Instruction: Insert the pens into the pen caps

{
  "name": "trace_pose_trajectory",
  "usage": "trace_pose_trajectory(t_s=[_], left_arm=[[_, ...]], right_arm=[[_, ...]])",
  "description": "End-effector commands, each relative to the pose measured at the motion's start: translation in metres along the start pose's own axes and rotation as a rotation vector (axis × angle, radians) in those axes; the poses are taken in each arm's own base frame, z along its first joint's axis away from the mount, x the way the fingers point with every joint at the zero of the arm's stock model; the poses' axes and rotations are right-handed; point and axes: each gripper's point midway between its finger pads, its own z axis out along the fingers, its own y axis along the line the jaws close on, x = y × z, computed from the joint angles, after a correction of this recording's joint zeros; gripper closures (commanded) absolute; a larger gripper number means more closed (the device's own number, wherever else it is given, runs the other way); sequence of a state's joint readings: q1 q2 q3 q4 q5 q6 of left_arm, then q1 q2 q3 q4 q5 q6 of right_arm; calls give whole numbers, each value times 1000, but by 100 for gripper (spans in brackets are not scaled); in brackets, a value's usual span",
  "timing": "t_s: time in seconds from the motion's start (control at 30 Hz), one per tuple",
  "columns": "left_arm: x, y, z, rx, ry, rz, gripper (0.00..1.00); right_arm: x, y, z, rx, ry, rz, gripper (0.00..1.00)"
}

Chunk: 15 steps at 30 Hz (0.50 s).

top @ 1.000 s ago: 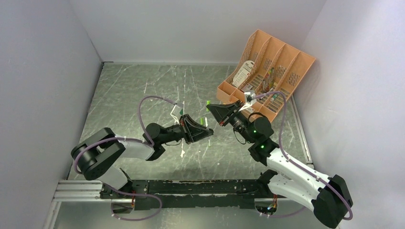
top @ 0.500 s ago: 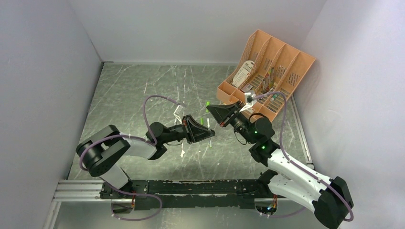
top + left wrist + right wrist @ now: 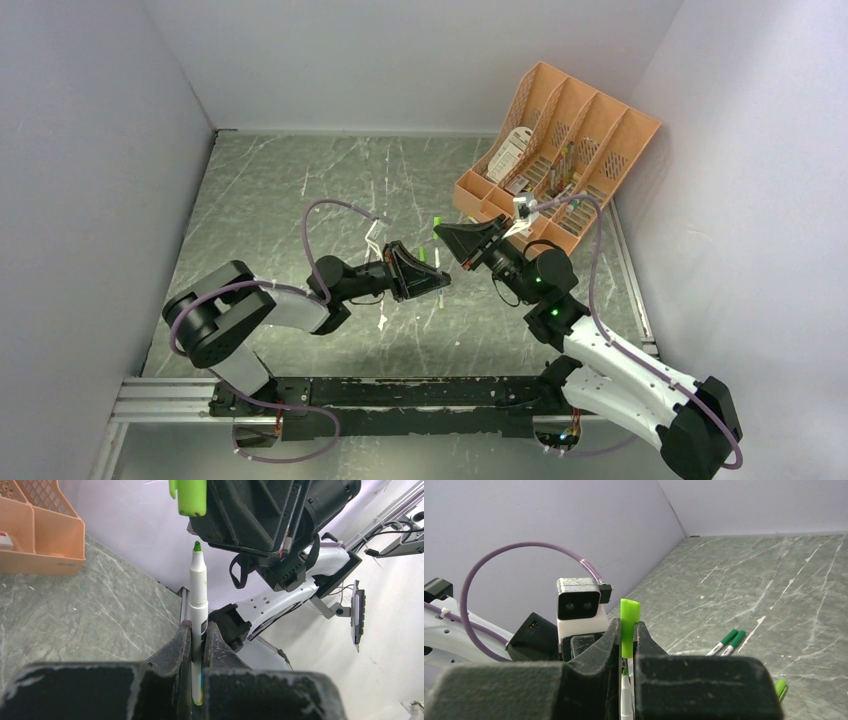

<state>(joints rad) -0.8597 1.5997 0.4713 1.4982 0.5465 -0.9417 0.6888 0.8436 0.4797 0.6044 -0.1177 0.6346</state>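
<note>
The white marker pen (image 3: 198, 595) is clamped by the left gripper (image 3: 199, 630); the green cylindrical cap (image 3: 189, 497), clamped by the right gripper (image 3: 628, 630) near the pen tip (image 3: 197, 546), is unfitted.

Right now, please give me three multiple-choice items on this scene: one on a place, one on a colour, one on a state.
1. Where on the table is the organizer?
A) far right corner
B) near left corner
C) centre

2. What colour is the cap in the right gripper?
A) red
B) green
C) black

3. Is the pen in the left gripper inside that cap?
A) fully capped
B) half in
C) not yet in

Answers:
1 A, it stands far back on the right side.
2 B, it shows bright green in both wrist views.
3 C, a gap shows between tip and cap.
</note>
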Motion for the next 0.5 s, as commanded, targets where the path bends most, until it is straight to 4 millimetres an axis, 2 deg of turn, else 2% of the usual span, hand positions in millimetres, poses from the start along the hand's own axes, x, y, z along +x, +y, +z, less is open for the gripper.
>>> trace_pose_trajectory(t_s=[0.0,0.47], left_arm=[[-11,-12,7,66,-36,32,93],[-12,-8,7,51,-34,37,93]], right_arm=[[5,1,-4,-6,20,-13,100],[18,-8,-10,14,46,-5,100]])
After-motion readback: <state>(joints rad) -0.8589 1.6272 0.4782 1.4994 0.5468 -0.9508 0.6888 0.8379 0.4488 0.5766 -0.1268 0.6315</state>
